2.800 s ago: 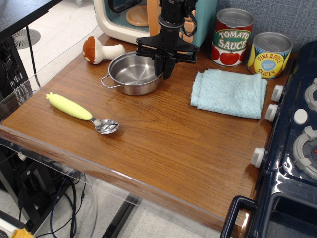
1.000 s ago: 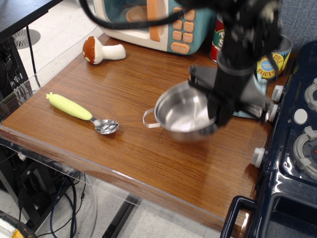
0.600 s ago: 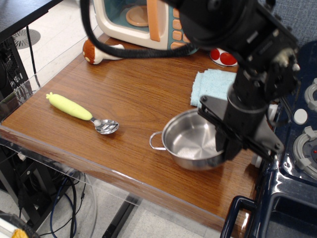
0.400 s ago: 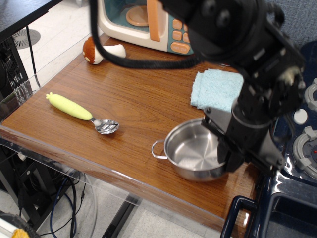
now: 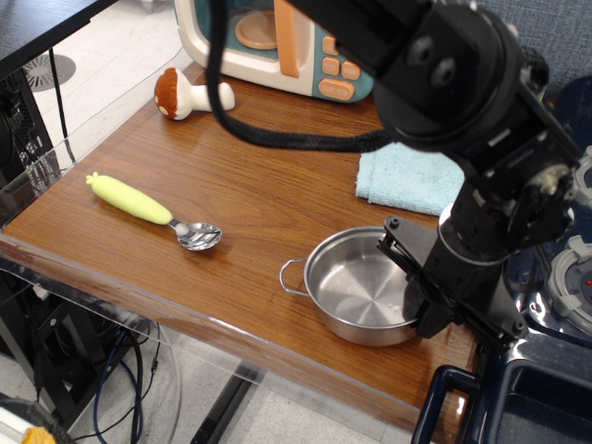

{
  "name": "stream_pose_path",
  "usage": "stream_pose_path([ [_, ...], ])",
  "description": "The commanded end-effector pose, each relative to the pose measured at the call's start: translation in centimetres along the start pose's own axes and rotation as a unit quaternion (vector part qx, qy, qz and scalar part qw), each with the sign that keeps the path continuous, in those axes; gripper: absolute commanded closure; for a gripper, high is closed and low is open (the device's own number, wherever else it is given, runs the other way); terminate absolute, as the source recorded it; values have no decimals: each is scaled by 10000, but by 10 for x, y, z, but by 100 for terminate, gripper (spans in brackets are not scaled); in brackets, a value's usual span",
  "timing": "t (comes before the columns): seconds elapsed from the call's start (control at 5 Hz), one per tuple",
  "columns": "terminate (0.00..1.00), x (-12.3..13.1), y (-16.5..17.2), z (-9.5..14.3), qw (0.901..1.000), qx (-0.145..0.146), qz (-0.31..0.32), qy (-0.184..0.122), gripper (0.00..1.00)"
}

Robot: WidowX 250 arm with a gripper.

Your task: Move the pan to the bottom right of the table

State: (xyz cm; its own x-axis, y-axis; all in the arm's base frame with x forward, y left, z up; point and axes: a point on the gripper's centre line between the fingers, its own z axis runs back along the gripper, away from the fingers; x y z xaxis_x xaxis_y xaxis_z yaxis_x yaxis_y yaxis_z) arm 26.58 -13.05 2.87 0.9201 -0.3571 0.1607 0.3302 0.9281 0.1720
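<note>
The pan is a small shiny steel pot with a wire loop handle on its left. It sits at the front right of the brown wood table, close to the front edge. My gripper hangs over the pan's right rim, its black fingers closed on the rim. The arm's bulky black body hides the pan's right handle.
A spoon with a yellow-green handle lies at the front left. A light blue cloth lies behind the pan. A toy mushroom and a toy microwave stand at the back. A dark blue toy stove borders the right.
The pan has been carried from the back middle of the table to the front right and lowered onto the wood. The gripper has stayed on its right rim throughout.
</note>
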Motion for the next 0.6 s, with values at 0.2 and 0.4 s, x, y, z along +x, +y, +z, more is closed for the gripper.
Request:
stream_pose_path([
  [0.2,0,1,13,15,9995,51,186,-255,0],
  [0.4,0,6,16,34,9980,-88,309,-551,0],
])
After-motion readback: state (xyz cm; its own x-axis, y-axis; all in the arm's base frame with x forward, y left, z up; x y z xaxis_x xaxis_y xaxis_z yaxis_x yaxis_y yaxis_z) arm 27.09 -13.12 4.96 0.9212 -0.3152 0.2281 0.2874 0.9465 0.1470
